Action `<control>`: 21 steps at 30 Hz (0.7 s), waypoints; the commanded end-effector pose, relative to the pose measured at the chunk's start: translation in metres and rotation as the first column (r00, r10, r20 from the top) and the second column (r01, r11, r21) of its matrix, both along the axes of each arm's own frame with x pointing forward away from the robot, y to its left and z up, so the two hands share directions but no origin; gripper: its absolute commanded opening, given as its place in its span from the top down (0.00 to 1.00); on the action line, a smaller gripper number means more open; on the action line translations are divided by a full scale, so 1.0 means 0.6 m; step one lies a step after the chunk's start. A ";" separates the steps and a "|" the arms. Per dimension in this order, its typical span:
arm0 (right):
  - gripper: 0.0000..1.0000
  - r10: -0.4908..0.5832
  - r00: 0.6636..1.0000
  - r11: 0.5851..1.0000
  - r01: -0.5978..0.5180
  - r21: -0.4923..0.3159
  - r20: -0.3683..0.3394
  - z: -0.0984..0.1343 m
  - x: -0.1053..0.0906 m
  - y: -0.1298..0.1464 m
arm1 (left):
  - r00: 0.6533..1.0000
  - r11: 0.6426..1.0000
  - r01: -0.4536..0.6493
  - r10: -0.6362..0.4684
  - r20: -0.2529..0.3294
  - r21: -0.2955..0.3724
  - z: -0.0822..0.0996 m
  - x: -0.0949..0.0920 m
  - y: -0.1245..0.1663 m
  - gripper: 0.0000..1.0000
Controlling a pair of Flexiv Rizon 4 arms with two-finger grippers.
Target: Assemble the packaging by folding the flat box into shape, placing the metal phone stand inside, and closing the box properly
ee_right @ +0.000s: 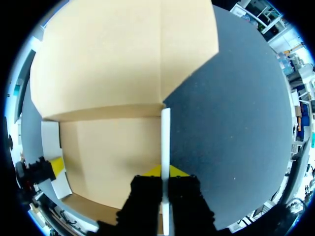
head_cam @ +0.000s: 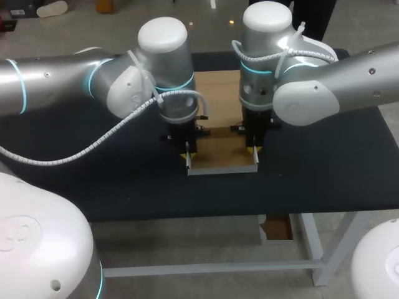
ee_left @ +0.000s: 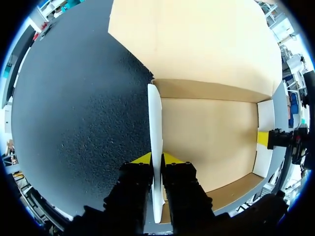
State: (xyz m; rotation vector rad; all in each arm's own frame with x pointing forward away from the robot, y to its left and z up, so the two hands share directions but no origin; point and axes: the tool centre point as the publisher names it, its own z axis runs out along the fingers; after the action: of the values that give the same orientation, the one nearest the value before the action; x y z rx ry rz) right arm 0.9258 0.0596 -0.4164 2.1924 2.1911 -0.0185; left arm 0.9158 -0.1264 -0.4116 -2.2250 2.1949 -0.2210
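Left pincer: your left pincer [ee_left: 156, 158] is nearly closed, its two yellow tips pinching the left wall [ee_left: 155, 123] of the box [head_cam: 221, 156], one finger outside and one inside.
Right pincer: your right pincer [ee_right: 165, 172] is just as narrow and grips the right wall [ee_right: 166, 140] from both faces.
Box: it sits on the dark bench [head_cam: 93, 187], about midway between left and right. Both side walls stand upright, white outside and inside. A low near wall [head_cam: 221, 170] is also up.
Lid flap: the wide lid flap [head_cam: 218, 93] lies flat on the bench on the far side of the box, joined along the far crease.
Phone stand: you cannot see it in any view; the brown floor of the box is bare.
Step in hand: by my reading you are shaping the box, holding the two side walls square while the tray forms. Loading and closing are not yet done.
Next move: it looks as though the walls need locking so they stand unaided. Let go one side at a time and watch whether that wall leans outward. Then one arm must be freed to fetch the stand.
Risk: thin card held this tightly may crease or spring back on release, so open slowly.
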 end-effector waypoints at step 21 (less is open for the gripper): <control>1.00 0.001 1.000 1.000 -0.001 -0.001 -0.003 0.000 0.001 0.006 | 1.000 0.999 0.014 -0.014 -0.011 -0.036 -0.002 0.004 -0.013 0.75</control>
State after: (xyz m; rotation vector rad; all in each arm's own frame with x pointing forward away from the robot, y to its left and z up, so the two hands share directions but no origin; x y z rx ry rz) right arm 0.9259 0.0587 -0.4165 2.1925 2.1912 -0.0189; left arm 0.9174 -0.1309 -0.4110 -2.2359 2.2300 -0.2473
